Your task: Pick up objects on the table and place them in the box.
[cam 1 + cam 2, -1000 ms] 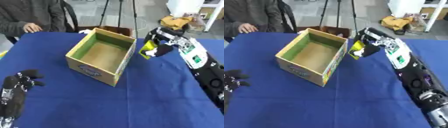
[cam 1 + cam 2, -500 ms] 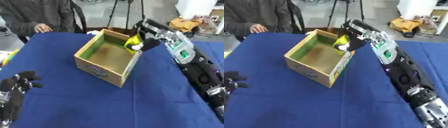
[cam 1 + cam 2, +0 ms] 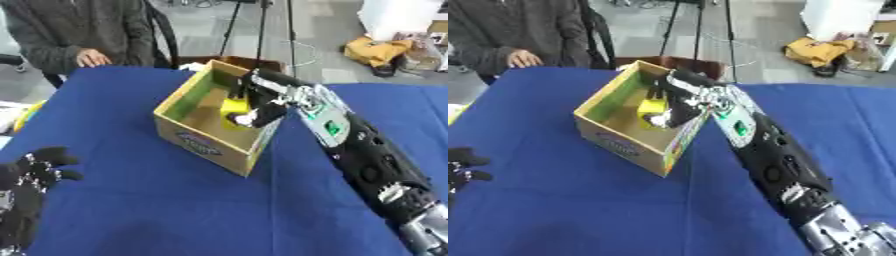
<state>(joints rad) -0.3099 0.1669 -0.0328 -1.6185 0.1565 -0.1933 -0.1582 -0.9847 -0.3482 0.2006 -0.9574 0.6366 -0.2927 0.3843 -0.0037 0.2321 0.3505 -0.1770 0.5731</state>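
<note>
Right hand [image 3: 249, 102] has moved over the box [image 3: 199, 140].
It grips a yellow object [image 3: 233, 106] inside; left hand [image 3: 37, 167] rests open.

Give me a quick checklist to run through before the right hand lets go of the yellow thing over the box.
1. Right hand over the open box, inside its rim: ok.
2. Yellow object held in the curled fingers: ok.
3. Object's height above the box floor: cannot tell, the hand hides what lies beneath it.
4. Box upright on the blue table, opening facing up: ok.
5. Left hand idle near the lower left corner, away from the box: ok.
6. Person's hand at the table's far edge, apart from the box: ok.
</note>
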